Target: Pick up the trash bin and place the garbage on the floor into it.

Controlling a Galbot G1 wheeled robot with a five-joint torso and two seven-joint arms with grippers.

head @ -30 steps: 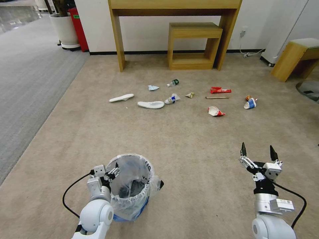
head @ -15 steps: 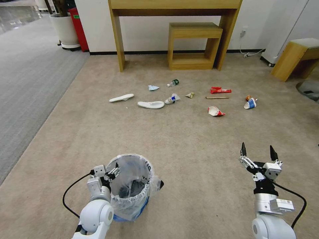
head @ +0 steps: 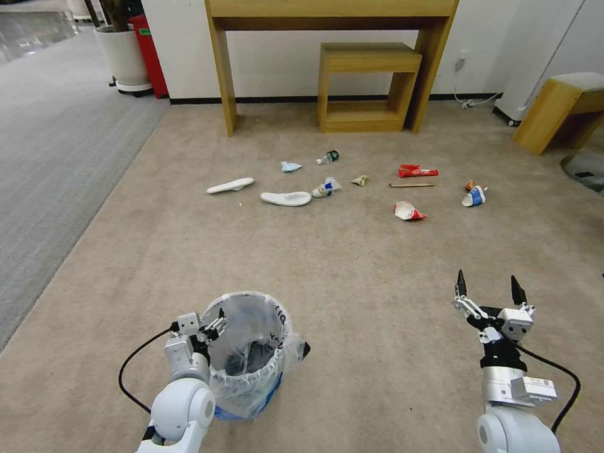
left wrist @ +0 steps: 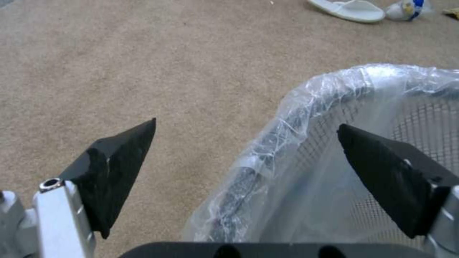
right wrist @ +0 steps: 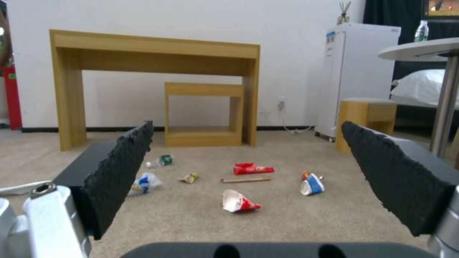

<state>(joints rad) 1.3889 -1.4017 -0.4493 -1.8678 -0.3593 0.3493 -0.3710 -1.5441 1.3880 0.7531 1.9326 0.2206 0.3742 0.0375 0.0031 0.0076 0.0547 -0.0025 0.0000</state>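
Note:
The trash bin (head: 248, 352), lined with a crinkly clear bag, stands on the beige floor (head: 352, 264) at the front left. My left gripper (head: 214, 324) is open astride the trash bin's rim (left wrist: 287, 122), one finger outside and one inside, neither touching it. My right gripper (head: 487, 280) hangs open and empty over bare carpet at the front right. The garbage lies farther off in a row: two white slippers (head: 230, 185) (head: 286, 199), a blue mask (head: 290, 167), a bottle (head: 328, 156), wrappers (head: 326, 187), a red packet (head: 417, 171), a stick (head: 411, 185) and two paper cups (head: 409, 211) (head: 474, 196).
A wooden desk (head: 220, 75) with a low stool (head: 368, 85) under it stands against the back wall. Another wooden stool (head: 560, 110) sits at the right. Grey ribbed carpet (head: 56, 145) and a white planter (head: 123, 56) lie to the left.

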